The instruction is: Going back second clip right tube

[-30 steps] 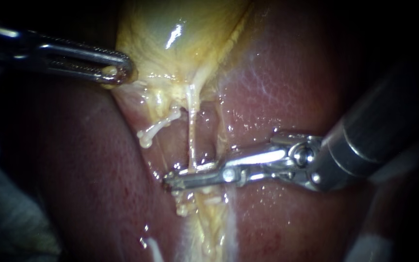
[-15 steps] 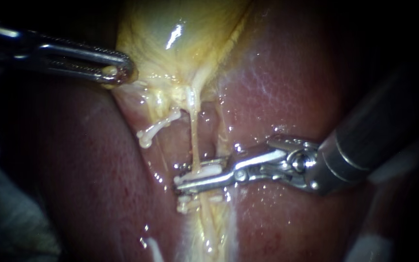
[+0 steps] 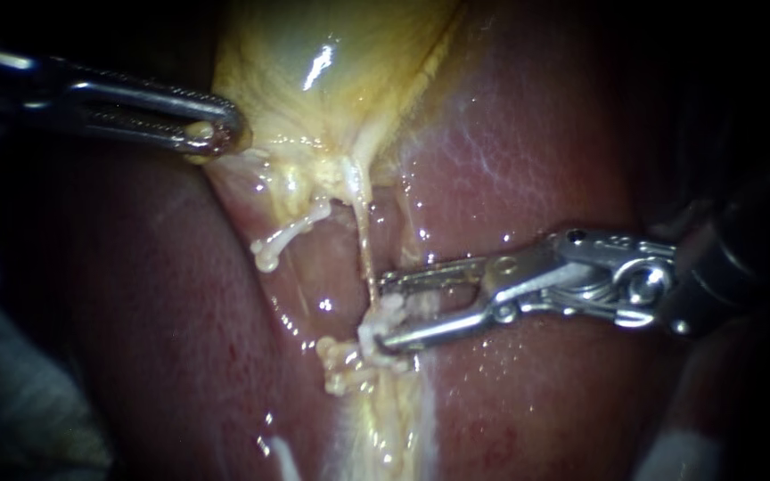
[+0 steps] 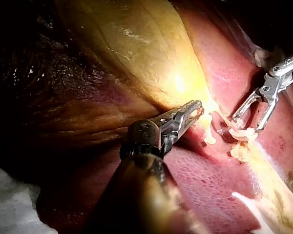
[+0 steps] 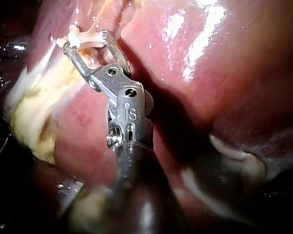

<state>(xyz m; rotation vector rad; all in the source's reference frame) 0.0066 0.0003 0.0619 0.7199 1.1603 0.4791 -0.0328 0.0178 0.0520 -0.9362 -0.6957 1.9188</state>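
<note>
My right instrument [image 3: 385, 313] comes in from the right with its jaws open and their tips just to the right of the thin right tube [image 3: 364, 240], at a white clip [image 3: 391, 313] that sits on it. The lower jaw tip touches the clip. The right wrist view shows the same open jaws [image 5: 88, 40] with the white clip [image 5: 73, 36] at their tips. My left instrument [image 3: 211, 129] comes from the upper left, shut on the lower edge of the yellow gallbladder [image 3: 331, 71]. In the left wrist view its jaws [image 4: 191, 113] pinch that edge, with my right instrument [image 4: 246, 124] ahead.
Red-brown liver [image 3: 528, 160] lies on both sides of the tubes. A second white clip [image 3: 340, 361] sits lower on the same strand. A white clipped stub [image 3: 287, 236] juts out to the left. White gauze [image 3: 11, 401] lies at the lower left.
My right instrument's jaws, shut across the tube before, have opened and drawn back to the right. A white clip now stays on the tube. My left instrument has not moved.
</note>
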